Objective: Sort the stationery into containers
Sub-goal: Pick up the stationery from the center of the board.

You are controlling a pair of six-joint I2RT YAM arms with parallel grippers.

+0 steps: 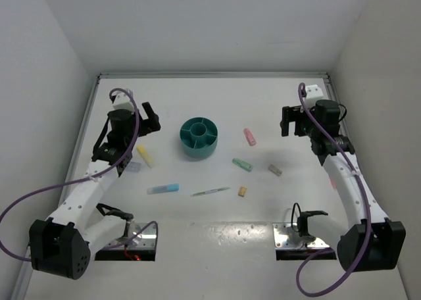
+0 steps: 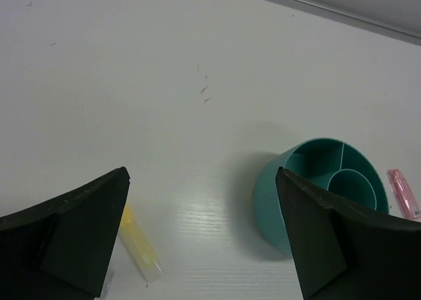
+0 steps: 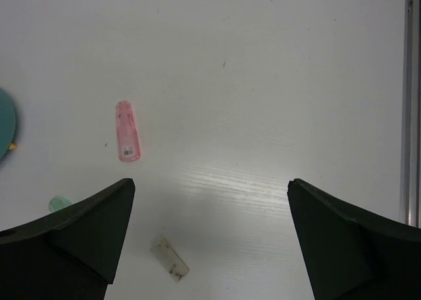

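Note:
The teal round organiser (image 1: 198, 137) (image 2: 316, 181) stands mid-table with nothing showing in its compartments. Around it lie a yellow stick (image 1: 145, 156) (image 2: 139, 247), a pink stick (image 1: 249, 136) (image 3: 127, 130), a mint-green stick (image 1: 242, 164), a beige stick (image 1: 275, 170) (image 3: 170, 259), a blue-capped tube (image 1: 163, 189), a thin green pen (image 1: 210, 191) and a tan block (image 1: 242, 191). My left gripper (image 1: 150, 119) (image 2: 202, 175) hovers open between the yellow stick and the organiser. My right gripper (image 1: 289, 121) (image 3: 212, 181) hangs open to the right of the pink stick, holding nothing.
White walls close the table on three sides, with a metal rail (image 1: 210, 75) along the back edge. Two metal base plates (image 1: 141, 234) (image 1: 293, 235) sit at the near edge. Purple cables (image 1: 13, 208) loop off both arms.

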